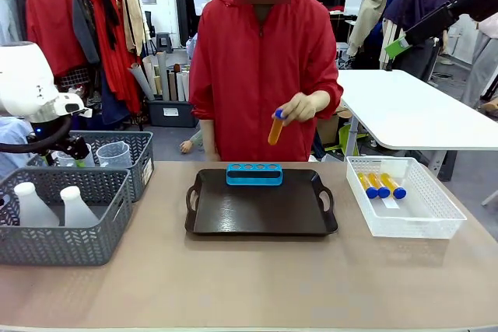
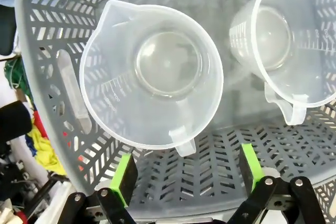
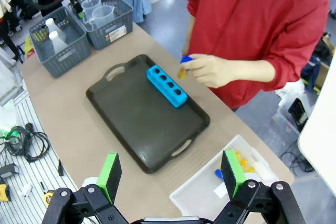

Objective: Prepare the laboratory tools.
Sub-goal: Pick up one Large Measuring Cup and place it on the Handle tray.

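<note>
Two clear beakers (image 2: 152, 72) stand upright inside a grey basket (image 2: 50, 40), directly below the left gripper (image 2: 187, 166). Its jaws are spread wide and grasp nothing. The right gripper (image 3: 171, 169) is also released, high above the table (image 1: 233, 285). A person's hand (image 1: 299, 106) holds one orange blue-capped tube (image 1: 276, 127) above the blue rack (image 1: 254, 174), which sits at the far edge of the black tray (image 1: 261, 211). Three more tubes (image 1: 381, 186) lie in the white basket (image 1: 405, 231). Two flasks (image 1: 35, 204) stand in the nearer grey basket (image 1: 62, 242).

Black tray (image 1: 261, 211) is set at centre frame, two grey baskets (image 1: 62, 242) lower left, white basket (image 1: 405, 231) right, clothes rack (image 1: 78, 13) upper left.
</note>
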Motion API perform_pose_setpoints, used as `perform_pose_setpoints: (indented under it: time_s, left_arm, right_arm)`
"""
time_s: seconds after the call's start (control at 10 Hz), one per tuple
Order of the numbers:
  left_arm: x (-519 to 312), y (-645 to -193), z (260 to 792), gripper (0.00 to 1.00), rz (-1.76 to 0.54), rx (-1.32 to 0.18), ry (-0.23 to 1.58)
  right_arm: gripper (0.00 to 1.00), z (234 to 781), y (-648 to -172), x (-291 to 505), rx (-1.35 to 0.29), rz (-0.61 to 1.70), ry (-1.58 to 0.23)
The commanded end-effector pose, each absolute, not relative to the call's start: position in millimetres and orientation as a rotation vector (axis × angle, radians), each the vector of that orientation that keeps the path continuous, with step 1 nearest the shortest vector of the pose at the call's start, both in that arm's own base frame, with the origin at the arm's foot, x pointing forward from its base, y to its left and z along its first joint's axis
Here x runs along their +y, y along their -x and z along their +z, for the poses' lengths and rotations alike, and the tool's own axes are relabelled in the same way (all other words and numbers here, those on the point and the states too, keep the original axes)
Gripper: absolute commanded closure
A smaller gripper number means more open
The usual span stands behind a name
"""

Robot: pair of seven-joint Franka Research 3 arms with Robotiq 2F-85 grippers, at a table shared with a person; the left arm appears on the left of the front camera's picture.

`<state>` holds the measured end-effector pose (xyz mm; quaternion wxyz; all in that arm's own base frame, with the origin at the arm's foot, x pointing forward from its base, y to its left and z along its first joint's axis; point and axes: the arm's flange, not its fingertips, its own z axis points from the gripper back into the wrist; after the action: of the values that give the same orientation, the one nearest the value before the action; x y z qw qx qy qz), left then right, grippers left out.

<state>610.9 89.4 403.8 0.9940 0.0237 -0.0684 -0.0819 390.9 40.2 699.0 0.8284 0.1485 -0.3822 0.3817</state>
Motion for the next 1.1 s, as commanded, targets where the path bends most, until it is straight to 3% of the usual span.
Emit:
perform_pose_setpoints:
  time_s: [0.0,0.1,0.6,1.0]
  left_arm:
    - [90.3,-615.7,397.8,0.0,-0.137,-0.126,-0.047]
    - [90.9,-617.1,395.4,0.0,-0.142,-0.136,-0.072]
    - [93.2,-621.2,397.7,0.96,-0.14,-0.15,-0.106]
    - [92.5,-621.6,399.9,1.0,-0.14,-0.157,-0.115]
  right_arm:
    - [0.0,699.8,-390.5,40.0,-0.815,0.817,-0.324]
    - [0.0,699.8,-390.5,40.0,-0.815,0.817,-0.324]
    - [0.0,699.8,-390.5,40.0,-0.815,0.817,-0.324]
    - [0.0,699.8,-390.5,40.0,-0.815,0.817,-0.324]
